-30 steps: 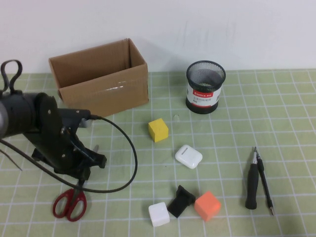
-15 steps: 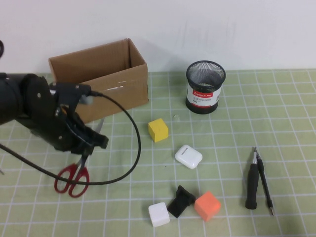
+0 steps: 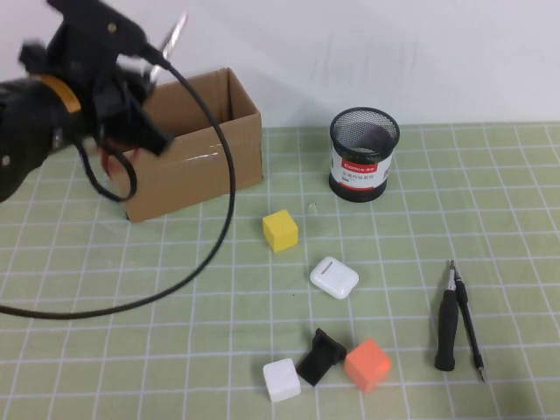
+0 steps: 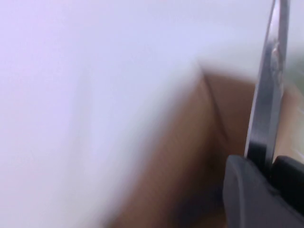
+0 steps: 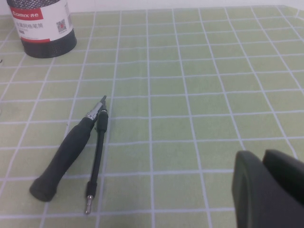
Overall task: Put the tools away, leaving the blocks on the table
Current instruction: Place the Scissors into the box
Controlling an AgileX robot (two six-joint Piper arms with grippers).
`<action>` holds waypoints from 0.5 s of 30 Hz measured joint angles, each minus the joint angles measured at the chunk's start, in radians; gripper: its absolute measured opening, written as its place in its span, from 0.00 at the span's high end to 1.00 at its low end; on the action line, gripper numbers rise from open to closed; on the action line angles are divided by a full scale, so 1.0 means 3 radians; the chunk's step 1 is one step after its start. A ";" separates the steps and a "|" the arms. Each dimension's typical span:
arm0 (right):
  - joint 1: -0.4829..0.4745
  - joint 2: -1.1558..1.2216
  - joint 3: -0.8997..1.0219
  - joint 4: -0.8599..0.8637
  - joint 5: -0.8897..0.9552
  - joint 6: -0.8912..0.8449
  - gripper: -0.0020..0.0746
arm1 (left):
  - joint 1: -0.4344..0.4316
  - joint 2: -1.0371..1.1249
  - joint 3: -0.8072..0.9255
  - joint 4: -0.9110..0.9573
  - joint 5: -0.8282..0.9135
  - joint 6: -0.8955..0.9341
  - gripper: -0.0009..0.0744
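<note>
Left claw (image 3: 144, 74), upper left of frame, pinches scissors (image 3: 172, 39) above the cardboard box (image 3: 179, 140). Center over the opening, lower, then release. Right claw (image 5: 270, 190) at lower right; shut on nothing. Screwdriver (image 3: 447, 325) on the tabletop (image 3: 507, 219).

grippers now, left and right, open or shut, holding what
left gripper, raised over the cardboard box: shut on the scissors.
right gripper, low over the table: shut, holding nothing.

Left gripper (image 4: 271, 176) fingers (image 4: 244, 194) clamping steel scissors (image 4: 269, 90) blade, blurred brown cardboard box (image 4: 190, 161) behind
</note>
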 joint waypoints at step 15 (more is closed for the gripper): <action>0.0000 0.0000 0.0000 0.0000 0.0000 0.0000 0.98 | 0.0137 0.0915 -0.0740 0.0458 -0.0523 0.0019 0.90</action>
